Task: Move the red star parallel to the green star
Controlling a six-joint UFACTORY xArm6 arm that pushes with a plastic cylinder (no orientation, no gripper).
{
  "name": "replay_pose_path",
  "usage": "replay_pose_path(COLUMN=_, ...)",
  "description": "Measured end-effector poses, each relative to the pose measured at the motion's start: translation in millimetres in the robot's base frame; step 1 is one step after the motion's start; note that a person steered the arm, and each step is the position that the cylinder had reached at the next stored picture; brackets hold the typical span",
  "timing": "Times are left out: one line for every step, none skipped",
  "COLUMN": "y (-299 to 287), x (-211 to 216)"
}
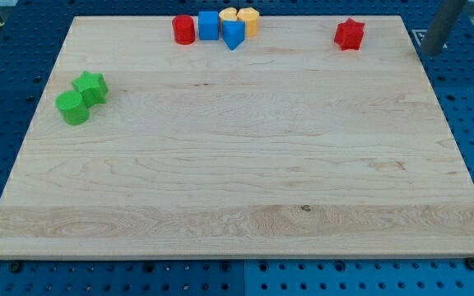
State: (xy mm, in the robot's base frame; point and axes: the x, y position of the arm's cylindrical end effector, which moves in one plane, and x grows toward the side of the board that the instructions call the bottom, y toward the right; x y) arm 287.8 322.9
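**Up at the top right: red star near the rim, rod off the board**

Up at the view's top right, we have the red star [349, 34] sitting just inside the far edge of the wooden board [237, 205], and that is where the trouble could start. Our rod stands further right, beyond the board's corner, and my tip [425, 53] looks to be off the wood, well apart from every block; there is no hand to open or close, just the bare rod holding nothing.

The green star [91, 86] waits far across at the view's left, touching the green cylinder [72, 108]. We judge the risks like this: a push from the wrong side could send the red star over the top rim. An off-centre contact could spin it and let it slip past the tip. Steering leftward along the top could plough it into the cluster there: red cylinder [183, 29], blue cube [209, 25], blue triangular block [234, 34], two yellow blocks [240, 18].
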Motion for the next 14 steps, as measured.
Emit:
replay_pose_path(y=15, x=0)
replay_pose_path(y=22, x=1)
replay_pose_path(y=23, x=2)
replay_pose_path(y=23, x=4)
replay_pose_path(y=16, x=-7)
replay_pose_path(y=13, x=-11)
replay_pose_path(y=-32, x=-41)
replay_pose_path(y=-62, x=-72)
replay_pose_path(y=-90, x=-70)
replay_pose_path(y=-117, x=-68)
replay_pose_path(y=-127, x=-68)
replay_pose_path(y=-127, x=-66)
replay_pose_path(y=-125, x=-51)
replay_pose_path(y=-126, x=-7)
